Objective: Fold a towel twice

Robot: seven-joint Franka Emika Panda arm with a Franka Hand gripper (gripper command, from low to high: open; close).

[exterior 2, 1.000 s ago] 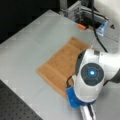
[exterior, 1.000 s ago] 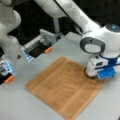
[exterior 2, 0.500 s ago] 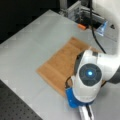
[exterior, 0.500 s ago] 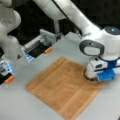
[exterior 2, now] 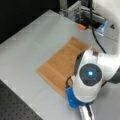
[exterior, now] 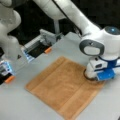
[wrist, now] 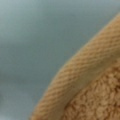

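Note:
The orange-brown towel lies flat and unfolded on the grey table in both front views, one corner pointing at the viewer. My gripper is down on its right corner, and the white and blue hand hides the fingers. In a front view the arm's round joint covers the near side of the towel, with the blue part of the hand below it. The wrist view is very close to the towel, showing its woven hem against bare table.
A second white arm stands at a front view's left, above a blue-lit unit. A grey fixture with orange tabs sits behind the towel. A dark perforated board borders the table's near-left edge.
The hand has sunk slightly lower onto the towel's right corner. The towel itself lies as before.

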